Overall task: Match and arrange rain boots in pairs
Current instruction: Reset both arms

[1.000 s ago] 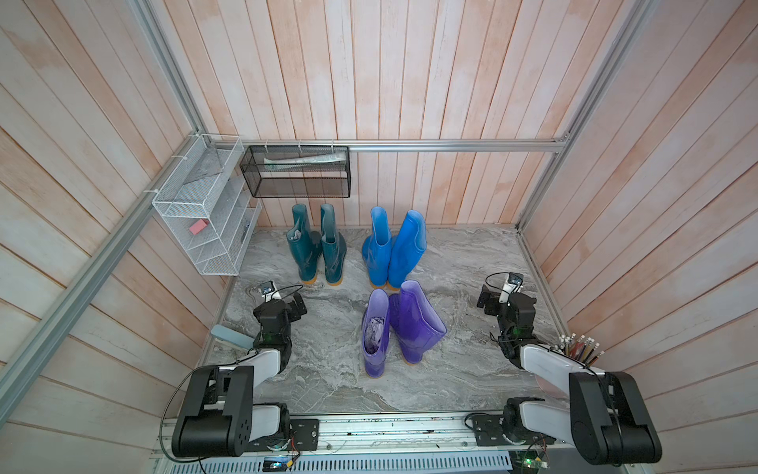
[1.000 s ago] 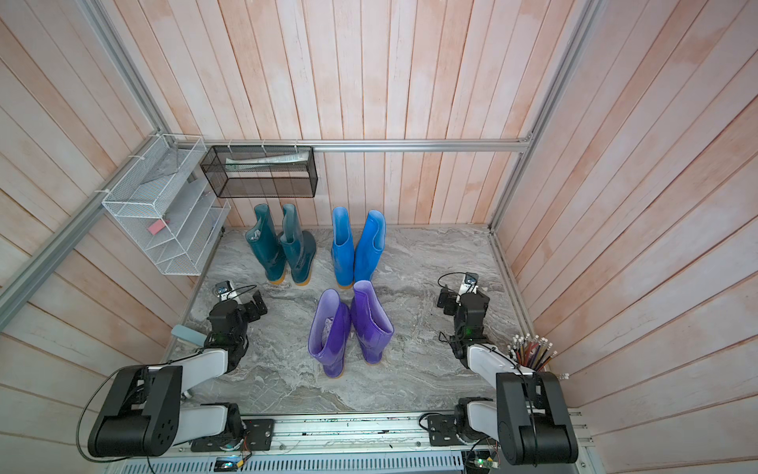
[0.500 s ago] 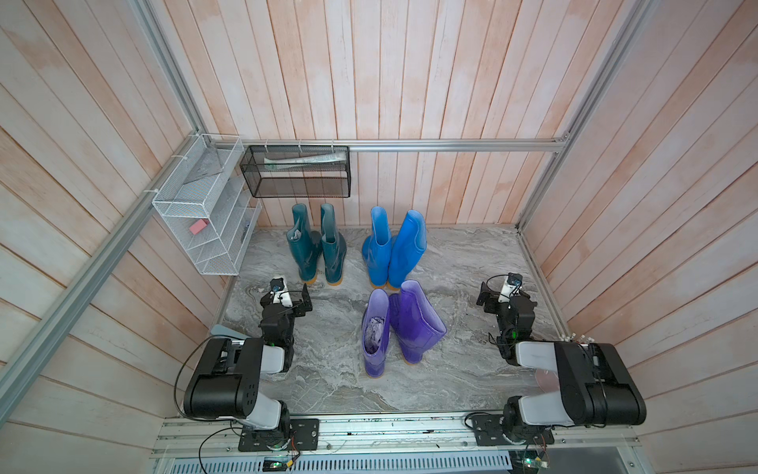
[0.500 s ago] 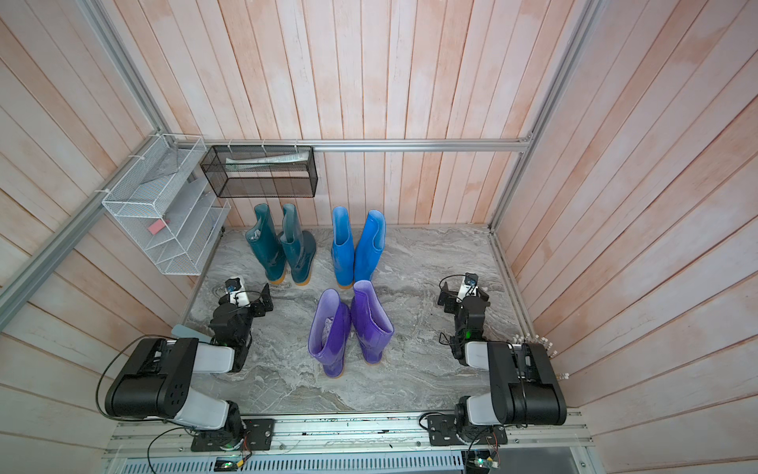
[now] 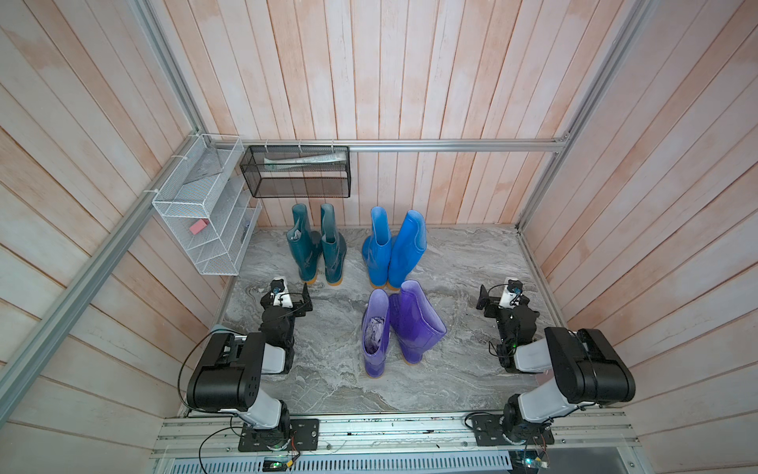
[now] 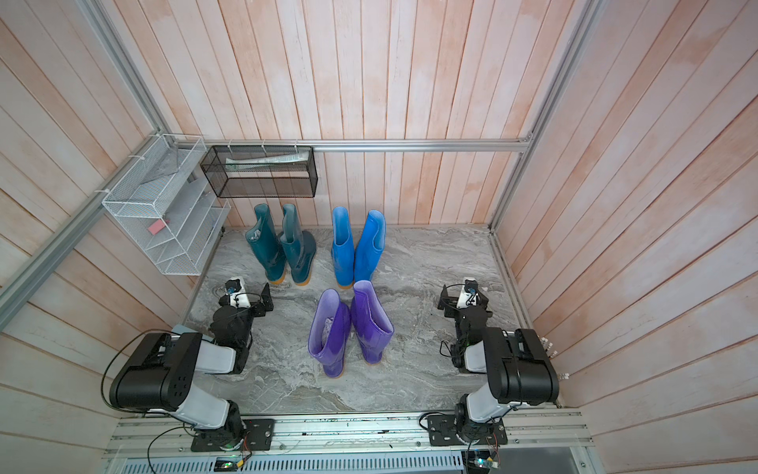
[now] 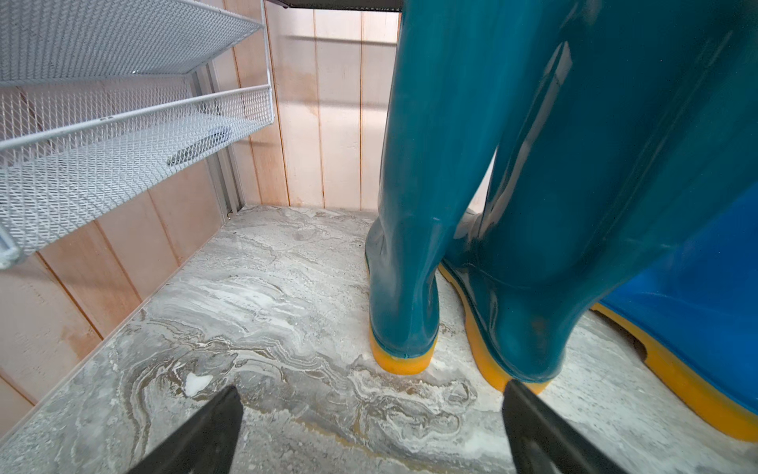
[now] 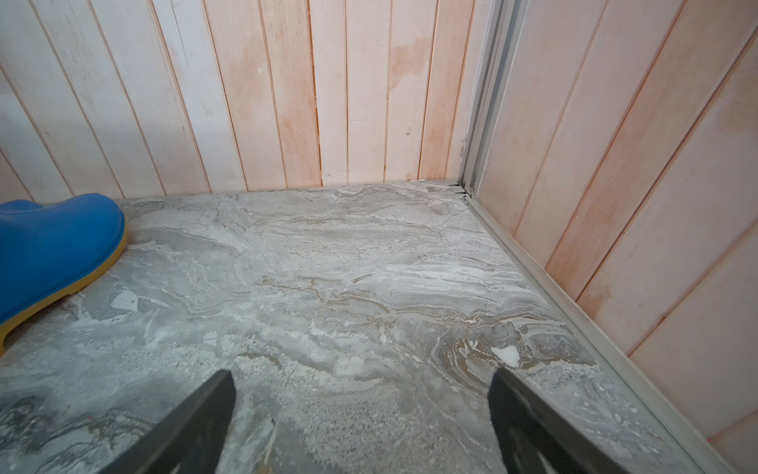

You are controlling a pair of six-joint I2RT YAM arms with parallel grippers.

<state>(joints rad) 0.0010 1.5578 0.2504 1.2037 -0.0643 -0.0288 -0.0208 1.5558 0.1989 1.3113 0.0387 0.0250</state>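
1. Over the last second both arms have folded up. Their elbows have risen and drawn back over their bases at the near edge, while the boots have not shifted at all.
2. The left pincer (image 5: 287, 301) sits low over the desk (image 5: 463, 262) at the left, just near of the teal heels. Its jaws stand wide with nothing between them, as the left wrist view also shows (image 7: 371, 390).
3. The right pincer (image 5: 504, 305) is low at the right, well apart from every boot. It too gapes wide and empty over bare marble (image 8: 361, 375).
4. The dark teal pair (image 5: 305, 254) stands upright, side by side, far left under the black mesh basket (image 5: 295, 176).
5. The bright blue pair (image 5: 377, 250) stands just right of it, also by the far wall.
6. The lavender boot (image 5: 375, 328) and the deeper purple boot (image 5: 414, 324) stand together in the middle, just near of the blue pair.
7. Judgement: every colour is matched, nothing is held and both arms are tucking away, so the task looks finished. Only the purple pair sits out of the far row.
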